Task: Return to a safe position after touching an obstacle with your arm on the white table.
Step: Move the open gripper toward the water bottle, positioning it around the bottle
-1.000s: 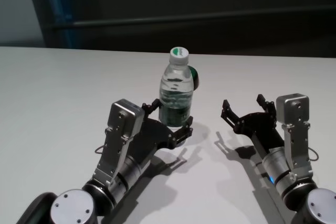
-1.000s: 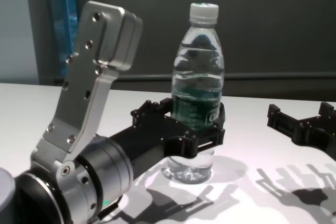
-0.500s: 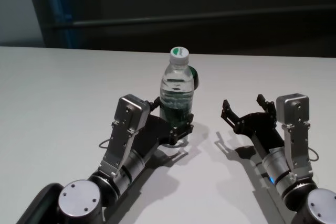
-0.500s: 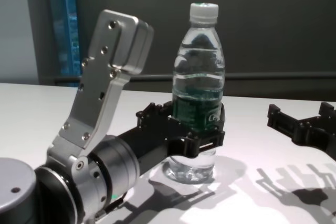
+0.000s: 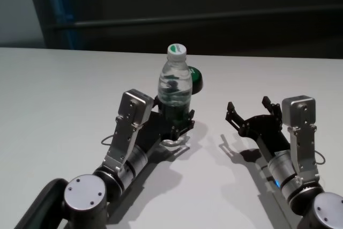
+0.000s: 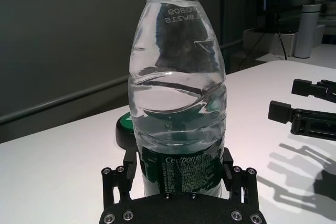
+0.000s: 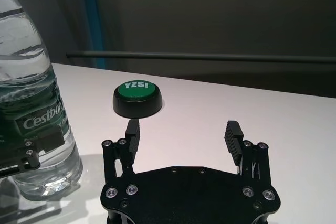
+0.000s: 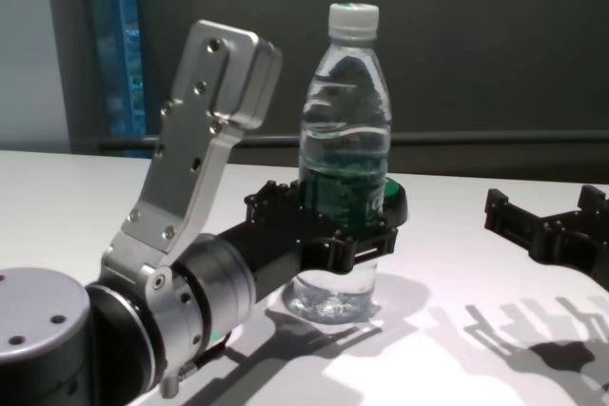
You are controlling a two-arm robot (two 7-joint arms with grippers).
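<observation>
The obstacle, a clear water bottle (image 5: pixel 174 85) with white cap and dark green label, stands on the white table (image 5: pixel 64 89), leaning slightly in the chest view (image 8: pixel 343 130). My left gripper (image 5: pixel 176 114) is open, its fingers on either side of the label and its palm against the bottle, as the left wrist view (image 6: pixel 178 174) shows. The bottle fills that view (image 6: pixel 178 93). My right gripper (image 5: pixel 247 105) is open and empty to the right, just above the table, well apart from the bottle (image 7: pixel 31 108).
A low green button (image 5: pixel 196 79) on a black base, marked YES (image 7: pixel 137 95), sits right behind the bottle. A dark wall and rail run behind the table's far edge. Bare tabletop lies to the left and between the arms.
My left arm has advanced and swung left. The bottle between its fingers has shifted left and away with it, uncovering more of the green button. The right arm has not moved.
</observation>
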